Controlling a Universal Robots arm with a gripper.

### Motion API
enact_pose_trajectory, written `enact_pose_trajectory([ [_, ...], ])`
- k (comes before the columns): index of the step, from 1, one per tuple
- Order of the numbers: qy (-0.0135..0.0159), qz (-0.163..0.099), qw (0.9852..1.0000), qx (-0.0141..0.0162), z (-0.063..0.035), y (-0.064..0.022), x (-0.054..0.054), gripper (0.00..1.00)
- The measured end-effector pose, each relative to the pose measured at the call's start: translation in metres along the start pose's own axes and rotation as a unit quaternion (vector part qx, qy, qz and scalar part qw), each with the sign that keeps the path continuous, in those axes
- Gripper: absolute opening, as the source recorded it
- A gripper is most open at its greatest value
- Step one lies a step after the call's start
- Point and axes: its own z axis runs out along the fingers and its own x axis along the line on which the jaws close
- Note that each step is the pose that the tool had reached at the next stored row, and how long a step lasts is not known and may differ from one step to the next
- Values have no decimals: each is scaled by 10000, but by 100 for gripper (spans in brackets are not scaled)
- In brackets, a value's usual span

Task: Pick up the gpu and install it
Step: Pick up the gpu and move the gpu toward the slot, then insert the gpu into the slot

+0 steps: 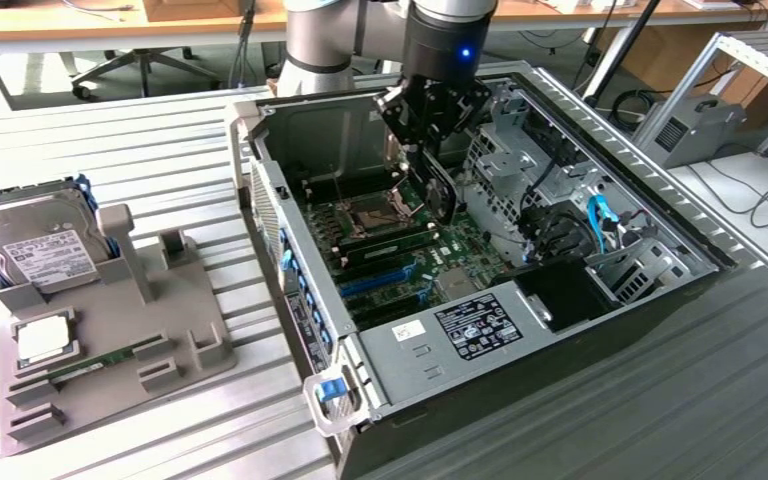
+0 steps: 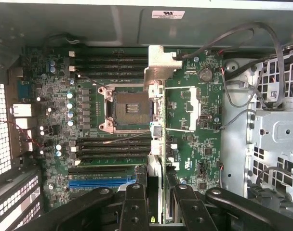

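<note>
Gripper (image 1: 427, 125) clenched on the gpu (image 1: 435, 185) by its top edge, above the case's (image 1: 261, 180) middle: thin, stiff, light, probably fragile, so edges are the place to hold it, not chips.

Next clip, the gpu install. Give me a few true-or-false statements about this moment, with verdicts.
1. The gripper is shut on the gpu. True.
2. The gpu lies on the grey fixture. False: it is held inside the computer case, over the motherboard.
3. The hard drive sits in the grey fixture, on the exterior view's left of the case. True.
4. The case is closed by a side panel. False: it is open and the motherboard is exposed.
5. The memory stick is in the gripper. False: the memory stick lies in the fixture.
</note>
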Motion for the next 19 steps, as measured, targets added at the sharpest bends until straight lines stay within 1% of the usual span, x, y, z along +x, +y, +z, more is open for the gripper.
enact_pose_trajectory([
  [7,0,0,10000,0,0,14,0,26],
  [9,0,0,10000,5,0,9,0,26],
  [16,0,-1,10000,9,4,-53,0,26],
  [19,0,-2,10000,19,10,-86,-1,26],
])
